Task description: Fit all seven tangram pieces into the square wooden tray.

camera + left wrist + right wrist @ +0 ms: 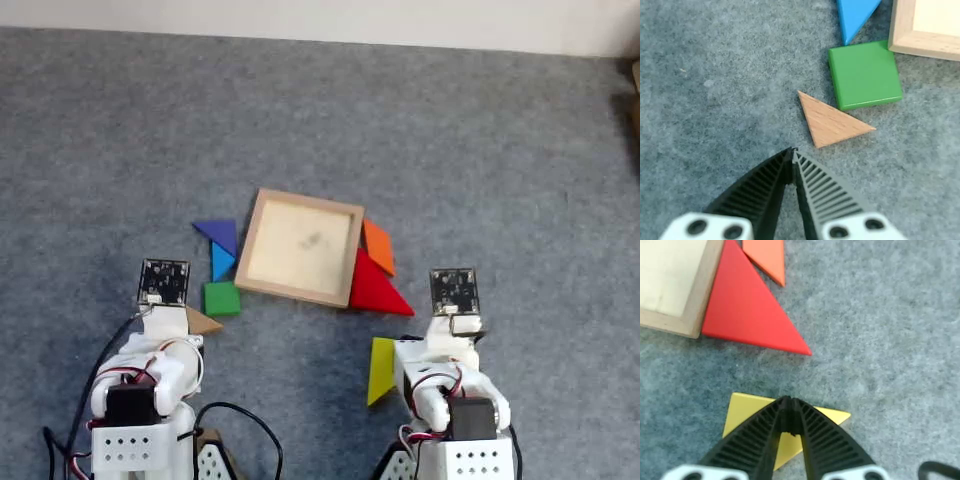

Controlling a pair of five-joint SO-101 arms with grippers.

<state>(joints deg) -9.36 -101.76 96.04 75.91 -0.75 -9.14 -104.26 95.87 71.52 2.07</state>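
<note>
High view: the square wooden tray (295, 293) lies mid-tabletop (450, 130), with all seven tangram pieces outside it.

On the left arm's side of the tray, the dark blue triangle (220, 235), light blue triangle (220, 262) and green square (221, 298) lie in a row just beside the rim. The wooden triangle (203, 321) is just beside the square. The left claw (793, 154) has its fingers pressed together, holding nothing, with its tips near that triangle. On the opposite side, the orange parallelogram (378, 246) and red triangle (374, 286) lie against the tray's edge. The yellow triangle (380, 368) lies apart from the tray. The right claw (791, 405) hangs over it, fingers together and gripping nothing.
</note>
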